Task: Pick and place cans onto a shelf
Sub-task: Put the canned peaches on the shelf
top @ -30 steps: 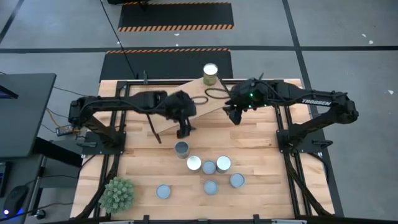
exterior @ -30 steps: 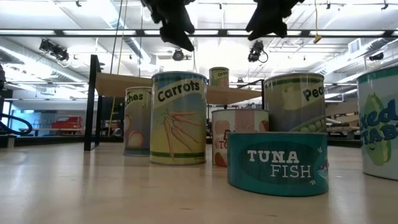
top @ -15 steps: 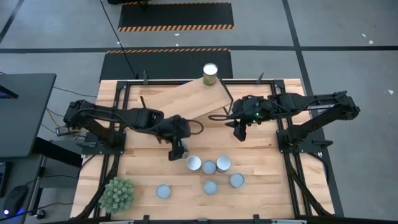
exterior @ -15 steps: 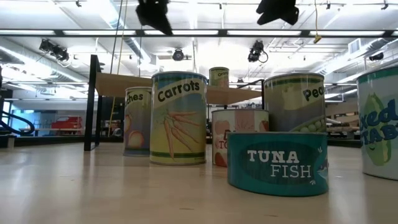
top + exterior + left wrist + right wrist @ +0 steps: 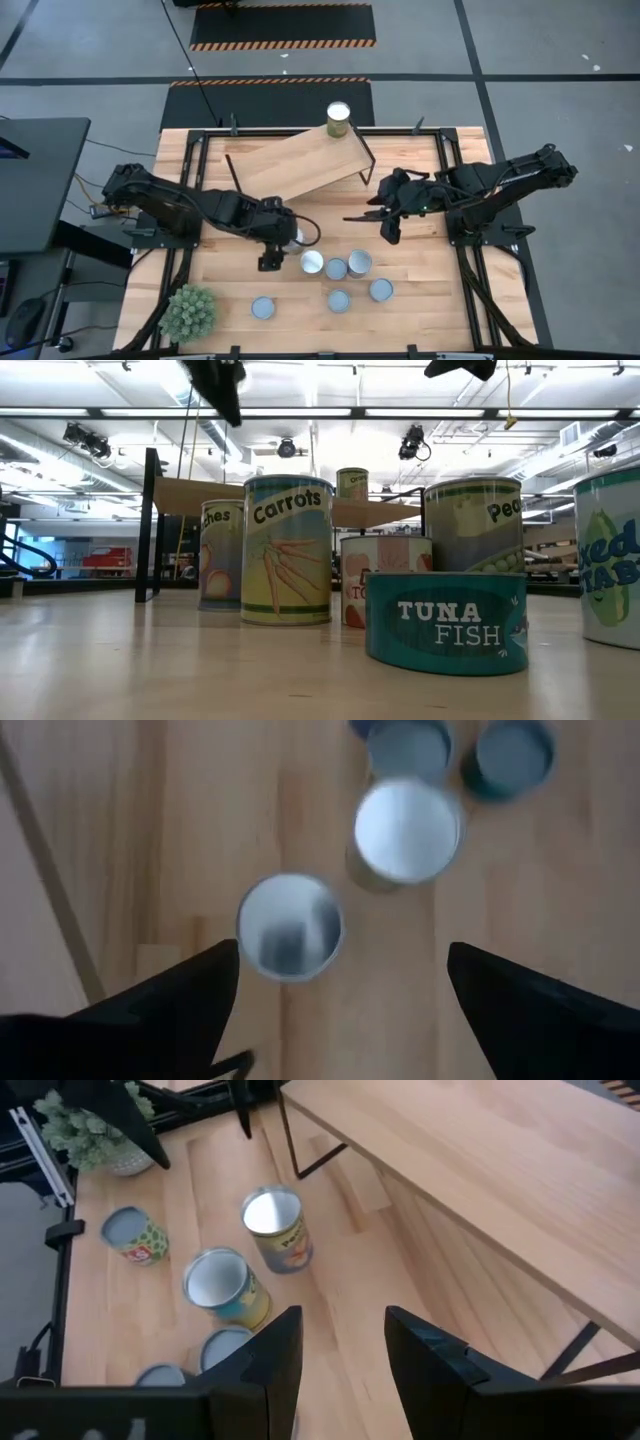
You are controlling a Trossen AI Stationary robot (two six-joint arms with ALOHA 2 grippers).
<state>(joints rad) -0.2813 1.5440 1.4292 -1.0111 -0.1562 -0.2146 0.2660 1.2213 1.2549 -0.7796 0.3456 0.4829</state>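
Observation:
One can (image 5: 338,118) stands on the far end of the tilted light-wood shelf (image 5: 300,162). Several cans stand upright on the table near its middle, among them one with a silvery top (image 5: 312,262) and one near the front (image 5: 263,307). My left gripper (image 5: 268,262) is open above the table, just left of the group. Its wrist view shows a blue-grey topped can (image 5: 289,927) below, between the spread fingers and untouched. My right gripper (image 5: 388,234) is open and empty, above the table right of the shelf's near leg, and also shows in its wrist view (image 5: 340,1365).
A spiky green plant (image 5: 189,312) stands at the table's near left corner. The shelf's thin black legs (image 5: 233,176) stand on the tabletop. In the low view the cans (image 5: 287,550) stand close together, the flat tuna can (image 5: 446,622) nearest the front.
My left gripper has moved from the shelf's near edge toward the table's near edge and a little left, ending beside the group of cans. My right gripper has moved away from the shelf toward the near edge. The shelf, earlier partly covered by the arms, now shows almost in full.

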